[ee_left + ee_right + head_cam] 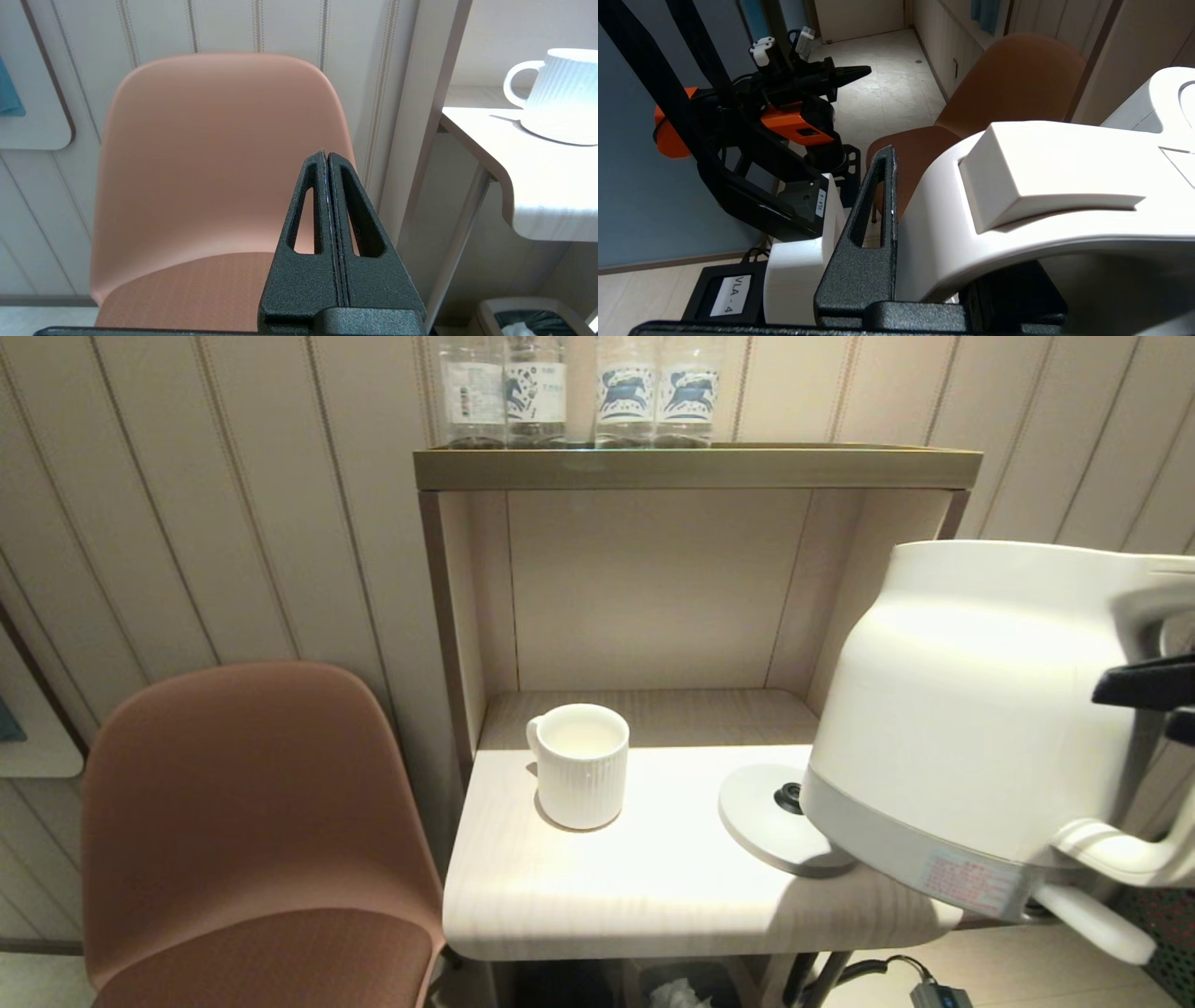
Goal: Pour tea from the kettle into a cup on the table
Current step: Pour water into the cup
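The white kettle hangs in the air over the right end of the table, lifted off its round base and a little tilted. My right gripper is shut on the kettle's loop handle; one black finger presses the handle's side and the other is hidden beneath it. The ribbed white cup stands upright on the table's left part, well apart from the kettle; it also shows as the cup in the left wrist view. My left gripper is shut on nothing, parked low in front of the chair.
A brown chair stands left of the table. Clear water bottles line the top of the shelf unit, whose side posts flank the table's back. A waste bin sits under the table, with a cable by the right leg.
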Motion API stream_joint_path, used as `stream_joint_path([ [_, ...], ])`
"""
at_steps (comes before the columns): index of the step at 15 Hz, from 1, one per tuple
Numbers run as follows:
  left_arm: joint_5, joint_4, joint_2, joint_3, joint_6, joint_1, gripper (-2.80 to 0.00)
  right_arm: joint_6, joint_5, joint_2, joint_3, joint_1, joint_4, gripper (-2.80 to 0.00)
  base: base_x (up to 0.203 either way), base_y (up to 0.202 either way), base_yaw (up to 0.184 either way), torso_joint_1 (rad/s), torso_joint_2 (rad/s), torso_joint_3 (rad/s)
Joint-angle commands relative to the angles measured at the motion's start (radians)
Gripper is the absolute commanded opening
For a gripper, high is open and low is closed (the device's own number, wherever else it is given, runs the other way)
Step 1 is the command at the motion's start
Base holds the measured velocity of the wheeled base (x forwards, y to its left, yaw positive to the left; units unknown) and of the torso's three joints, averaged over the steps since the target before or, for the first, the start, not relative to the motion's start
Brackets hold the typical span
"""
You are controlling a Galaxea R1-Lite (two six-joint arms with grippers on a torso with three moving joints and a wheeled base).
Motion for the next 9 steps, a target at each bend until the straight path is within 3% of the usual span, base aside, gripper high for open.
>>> stream_joint_path([
  [1, 0.002, -0.001, 0.0, 0.0, -0.001, 0.0, -2.8, -0.001, 0.047, 0.005, -0.001, 0.014, -0.001, -2.8, 0.0, 0.0, 0.0, 0.0, 0.0, 0.0],
  [9, 0.001, -0.001, 0.0, 0.0, -0.001, 0.0, -2.8, 0.001, 0.047, 0.0, -0.002, 0.037, -0.002, -2.8, 0.0, 0.0, 0.0, 0.0, 0.0, 0.0],
])
